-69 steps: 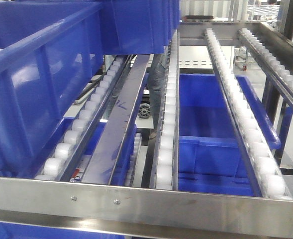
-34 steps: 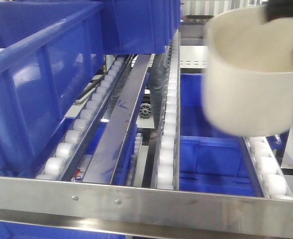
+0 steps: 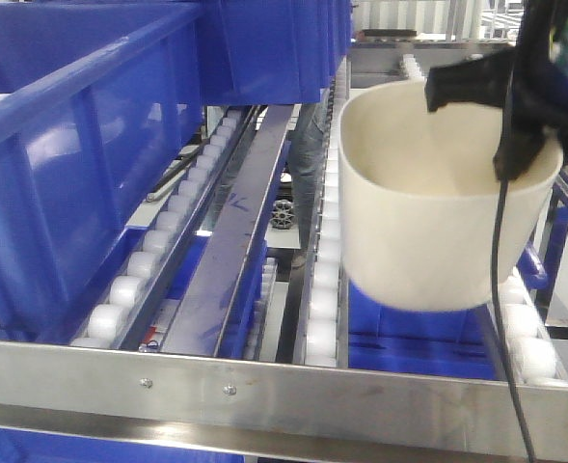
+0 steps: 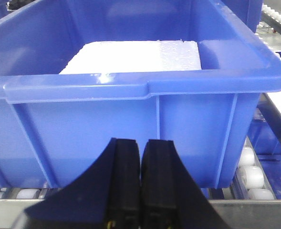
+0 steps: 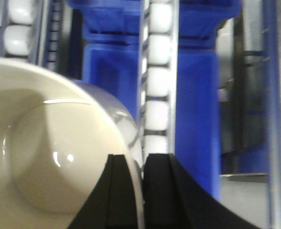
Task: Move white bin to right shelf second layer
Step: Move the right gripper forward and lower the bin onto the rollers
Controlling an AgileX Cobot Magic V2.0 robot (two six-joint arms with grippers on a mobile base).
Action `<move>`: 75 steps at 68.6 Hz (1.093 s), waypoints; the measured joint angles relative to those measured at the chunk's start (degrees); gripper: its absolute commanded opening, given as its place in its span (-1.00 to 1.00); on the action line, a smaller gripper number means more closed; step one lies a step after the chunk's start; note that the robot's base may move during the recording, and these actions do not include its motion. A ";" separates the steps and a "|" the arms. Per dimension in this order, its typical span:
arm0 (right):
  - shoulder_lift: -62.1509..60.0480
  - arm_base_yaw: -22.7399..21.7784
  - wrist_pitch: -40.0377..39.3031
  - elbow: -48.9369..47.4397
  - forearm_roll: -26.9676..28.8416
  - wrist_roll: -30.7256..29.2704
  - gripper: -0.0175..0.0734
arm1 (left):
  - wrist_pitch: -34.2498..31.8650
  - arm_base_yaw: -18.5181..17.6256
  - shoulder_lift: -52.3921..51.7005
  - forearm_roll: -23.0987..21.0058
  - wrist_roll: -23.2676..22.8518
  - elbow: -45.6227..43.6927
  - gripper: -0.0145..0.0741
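The white bin is a cream glossy tub, held in the air over the roller lanes of the right shelf second layer. My right gripper is shut on its right rim, one finger inside and one outside. In the right wrist view the white bin fills the lower left and the right gripper pinches its wall above a roller lane. My left gripper is shut and empty, just in front of a blue crate.
Large blue crates sit on the left lanes. More blue crates lie on the level below. A steel front bar with screws runs across the near edge. White foam lies inside the blue crate by my left gripper.
The white bin, held by my right gripper, has come into view from the upper right and moved down and left over the roller lanes. The left side has not changed.
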 measured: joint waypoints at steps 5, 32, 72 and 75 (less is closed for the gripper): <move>0.00 -0.67 -1.24 1.43 0.53 0.10 -0.48 | 0.00 0.00 0.00 0.00 0.00 0.00 -0.48; 0.09 -1.07 -1.55 2.76 0.76 0.10 -0.48 | 0.00 0.00 0.00 0.00 0.00 0.00 -0.48; 0.09 -1.07 -4.17 4.29 3.01 0.10 -0.32 | 0.00 0.00 0.00 0.00 0.00 0.00 -0.48; 0.09 -1.07 -4.14 4.55 3.01 0.10 -0.29 | 0.00 0.00 0.00 0.00 0.00 0.00 -0.48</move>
